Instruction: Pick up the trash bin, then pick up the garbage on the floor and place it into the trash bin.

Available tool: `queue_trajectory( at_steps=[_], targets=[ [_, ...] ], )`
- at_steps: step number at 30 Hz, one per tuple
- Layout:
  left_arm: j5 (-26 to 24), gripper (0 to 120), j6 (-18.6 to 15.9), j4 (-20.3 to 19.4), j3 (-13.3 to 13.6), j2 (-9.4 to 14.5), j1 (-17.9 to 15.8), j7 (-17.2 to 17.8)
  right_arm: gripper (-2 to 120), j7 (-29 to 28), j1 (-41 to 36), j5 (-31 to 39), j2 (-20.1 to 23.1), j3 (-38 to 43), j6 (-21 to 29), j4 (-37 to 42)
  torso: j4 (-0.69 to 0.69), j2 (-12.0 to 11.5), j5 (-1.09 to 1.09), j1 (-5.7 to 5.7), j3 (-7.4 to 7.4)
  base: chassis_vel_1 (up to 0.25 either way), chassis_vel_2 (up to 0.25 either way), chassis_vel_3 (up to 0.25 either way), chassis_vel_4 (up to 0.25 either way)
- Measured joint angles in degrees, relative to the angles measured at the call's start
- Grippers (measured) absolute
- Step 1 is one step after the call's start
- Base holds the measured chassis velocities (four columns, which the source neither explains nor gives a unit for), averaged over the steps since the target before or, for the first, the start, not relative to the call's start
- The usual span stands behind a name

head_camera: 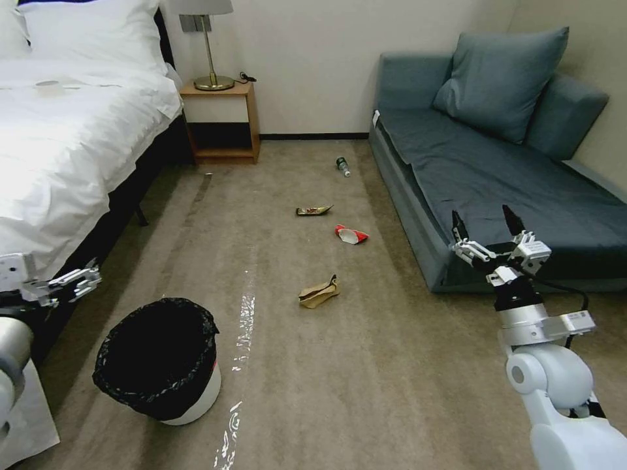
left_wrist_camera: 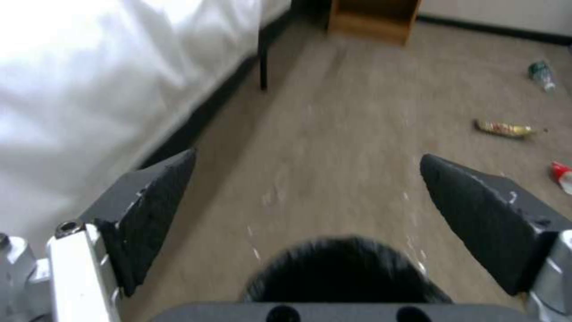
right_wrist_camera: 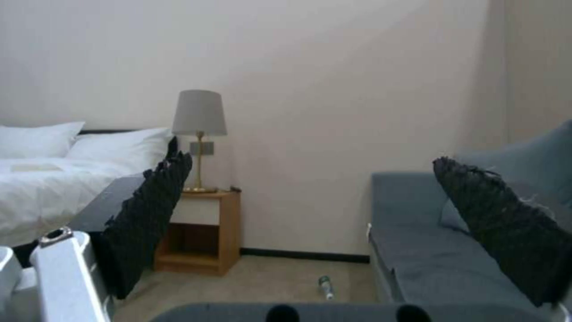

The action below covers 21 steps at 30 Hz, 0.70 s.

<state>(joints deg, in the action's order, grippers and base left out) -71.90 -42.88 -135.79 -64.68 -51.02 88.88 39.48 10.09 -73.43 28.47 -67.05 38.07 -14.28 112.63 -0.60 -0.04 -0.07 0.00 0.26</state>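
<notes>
The trash bin [head_camera: 199, 401], white with a black bag over its rim, stands on the carpet at the near left, beside the bed. My left gripper [head_camera: 91, 277] hovers open just above and to its left; the left wrist view shows the bin's black top [left_wrist_camera: 346, 268] below the spread fingers [left_wrist_camera: 155, 201]. The garbage lies further out: a brown paper bag [head_camera: 319, 292], a red-and-white wrapper [head_camera: 350, 234], a gold wrapper [head_camera: 313, 210] and a small bottle [head_camera: 343, 166]. My right gripper [head_camera: 481, 214] is raised, open and empty, in front of the sofa.
A white bed [head_camera: 72, 130] runs along the left. A wooden nightstand [head_camera: 222, 117] with a lamp stands at the back wall. A blue-grey sofa [head_camera: 509, 183] fills the right side. Open carpet lies between bed and sofa.
</notes>
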Motion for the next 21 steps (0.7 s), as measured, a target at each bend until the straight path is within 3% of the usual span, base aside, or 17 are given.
queue_trajectory(
  at_steps=[2, 4, 10, 13, 16, 18, 21],
  targets=[
    [-2.64, 100, 0.00, 1.09, 0.02, 0.78, -0.08, 0.81, 100, -0.02, 0.07, -0.18, -0.15, -0.32, -0.12, -0.27, 0.00, 0.00, 0.00, 0.00, 0.00, 0.000, 0.000, 0.000, 0.000],
    [-6.24, 100, 0.06, 4.19, 0.94, 2.19, -0.20, 3.76, 100, -0.05, 0.14, -0.74, -0.73, -1.16, -0.58, -1.16, -0.01, 0.00, 0.01, 0.00, 0.00, 0.000, 0.000, 0.000, 0.000],
    [-7.54, 100, 0.28, 6.20, 1.92, 2.92, 1.05, 4.84, 100, -0.16, 0.28, -1.58, -1.43, -2.60, -1.09, -2.18, 0.00, 0.00, 0.02, 0.00, 0.00, 0.000, 0.000, 0.000, 0.000],
    [-12.04, 100, 0.43, 4.66, 3.44, 1.86, 4.04, 7.75, 100, -0.22, 0.45, -2.55, -1.88, -4.43, -1.62, -3.13, 0.00, 0.00, 0.02, 0.00, 0.00, 0.000, 0.000, 0.000, 0.000],
    [-15.08, 100, 0.47, 4.03, 4.42, 0.59, 4.67, 10.15, 100, -0.22, 0.53, -2.90, -2.05, -5.07, -1.78, -3.42, 0.01, 0.00, 0.01, 0.00, 0.00, 0.000, 0.000, 0.000, 0.000],
    [-19.91, 100, 0.53, 3.62, 5.61, -1.26, 4.56, 14.75, 100, -0.22, 0.58, -3.36, -2.20, -5.86, -1.88, -3.82, 0.00, 0.00, 0.01, 0.00, 0.00, 0.000, 0.000, 0.000, 0.000],
    [-21.58, 100, 0.62, 3.59, 6.12, -2.16, 4.55, 16.84, 100, -0.22, 0.58, -3.64, -2.22, -6.22, -1.97, -4.12, -0.01, 0.00, 0.01, 0.00, 0.00, 0.000, 0.000, 0.000, 0.000]
  ],
)
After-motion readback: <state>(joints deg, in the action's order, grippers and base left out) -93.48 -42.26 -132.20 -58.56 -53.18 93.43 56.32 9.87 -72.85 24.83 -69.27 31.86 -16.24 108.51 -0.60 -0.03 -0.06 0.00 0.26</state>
